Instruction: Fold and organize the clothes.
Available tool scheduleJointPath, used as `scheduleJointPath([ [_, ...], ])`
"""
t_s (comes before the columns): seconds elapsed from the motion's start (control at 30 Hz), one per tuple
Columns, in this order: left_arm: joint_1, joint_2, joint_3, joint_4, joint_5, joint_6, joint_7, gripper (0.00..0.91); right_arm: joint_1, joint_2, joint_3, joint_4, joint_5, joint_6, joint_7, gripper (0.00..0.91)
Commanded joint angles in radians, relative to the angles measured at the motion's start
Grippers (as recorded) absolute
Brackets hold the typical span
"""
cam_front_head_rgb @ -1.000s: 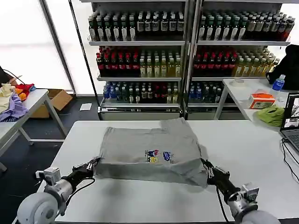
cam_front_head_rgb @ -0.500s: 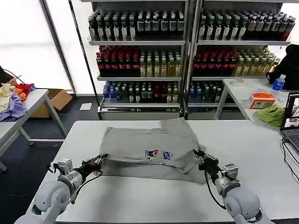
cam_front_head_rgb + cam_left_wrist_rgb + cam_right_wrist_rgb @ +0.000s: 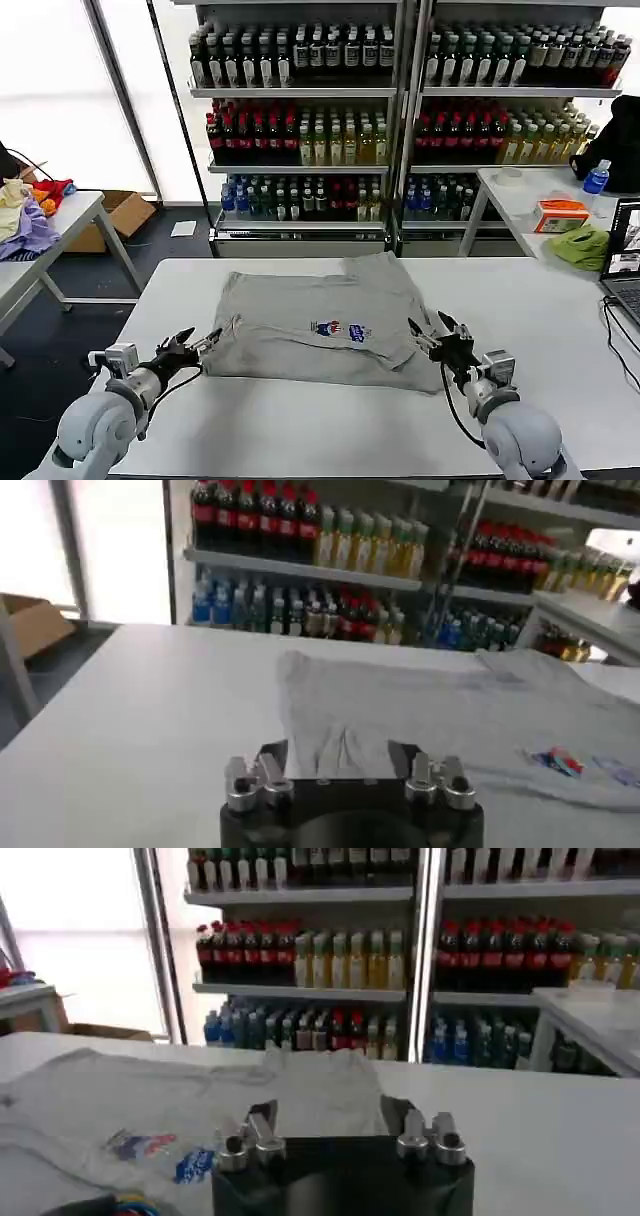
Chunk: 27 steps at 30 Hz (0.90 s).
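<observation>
One grey shirt (image 3: pixel 325 325) lies flat on the white table (image 3: pixel 300 430), spread across the middle with its small coloured chest print (image 3: pixel 340 332) facing up and a sleeve or corner reaching toward the far side of the table. The near part of the shirt is folded over, so a lower layer shows along its near right edge.

The left gripper (image 3: pixel 195 345) sits low over the table just beside the shirt's near left corner. Its fingers are spread apart and hold nothing; the cloth lies just ahead of the fingertips, and I cannot tell whether they touch it. In the left wrist view the same gripper (image 3: pixel 340 765) points at the shirt's edge (image 3: pixel 330 720), with the fabric lying between and beyond the two parted fingers.

The right gripper (image 3: pixel 432 335) is at the shirt's near right corner, close to the folded edge. Its fingers are also spread wide with nothing between them. In the right wrist view this gripper (image 3: pixel 325 1118) faces over the shirt (image 3: pixel 150 1098), with the print (image 3: pixel 160 1153) off to one side.

Behind the table stand shelves (image 3: pixel 400 130) packed with rows of bottled drinks. To the far right is a second table (image 3: pixel 520 200) carrying a lime-green cloth (image 3: pixel 582 247), an orange box (image 3: pixel 560 215) and a blue-capped bottle (image 3: pixel 596 178). To the far left, another table (image 3: pixel 60 225) holds a pile of purple, cream and red-orange garments (image 3: pixel 30 210), with a cardboard box (image 3: pixel 125 212) on the floor beside it.
</observation>
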<state>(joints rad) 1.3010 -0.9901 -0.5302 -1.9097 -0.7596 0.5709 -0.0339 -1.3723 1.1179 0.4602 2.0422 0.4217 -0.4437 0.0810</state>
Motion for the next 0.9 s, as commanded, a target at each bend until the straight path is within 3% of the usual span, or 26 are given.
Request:
scheduleJointPath([
  [0.03, 0.09, -0.067, 0.003, 0.006, 0.065, -0.004, 0.013, 0.907, -0.175, 0.047, 0.024, 0.057, -0.066, -0.021, 0.073, 0.907],
  [0.27, 0.059, -0.086, 0.014, 0.032, 0.066, -0.011, 0.022, 0.907, -0.163, 0.06, 0.01, 0.042, -0.038, -0.022, 0.069, 0.907],
  [0.3, 0.055, -0.087, 0.014, 0.038, 0.066, -0.016, 0.023, 0.907, -0.159, 0.062, 0.006, 0.04, -0.042, -0.025, 0.073, 0.846],
  [0.33, 0.053, -0.088, 0.014, 0.042, 0.067, -0.023, 0.027, 0.907, -0.154, 0.066, 0.001, 0.036, -0.042, -0.03, 0.078, 0.685],
  [0.37, 0.053, -0.087, 0.014, 0.046, 0.066, -0.025, 0.031, 0.907, -0.15, 0.069, 0.0, 0.034, -0.042, -0.041, 0.081, 0.0],
  [0.4, 0.053, -0.088, 0.015, 0.046, 0.064, -0.026, 0.035, 0.867, -0.146, 0.07, -0.008, 0.025, -0.047, -0.048, 0.089, 0.0],
  [0.43, 0.059, -0.088, 0.016, 0.043, 0.064, -0.028, 0.039, 0.252, -0.144, 0.071, -0.011, 0.018, -0.05, -0.049, 0.086, 0.0],
  [0.5, 0.069, -0.09, 0.019, 0.036, 0.064, -0.036, 0.048, 0.04, -0.142, 0.072, -0.019, 0.013, -0.042, -0.05, 0.08, 0.0],
  [0.9, 0.067, -0.102, 0.021, 0.043, 0.063, -0.058, 0.061, 0.01, -0.139, 0.067, -0.014, 0.01, 0.021, -0.068, 0.077, 0.0],
])
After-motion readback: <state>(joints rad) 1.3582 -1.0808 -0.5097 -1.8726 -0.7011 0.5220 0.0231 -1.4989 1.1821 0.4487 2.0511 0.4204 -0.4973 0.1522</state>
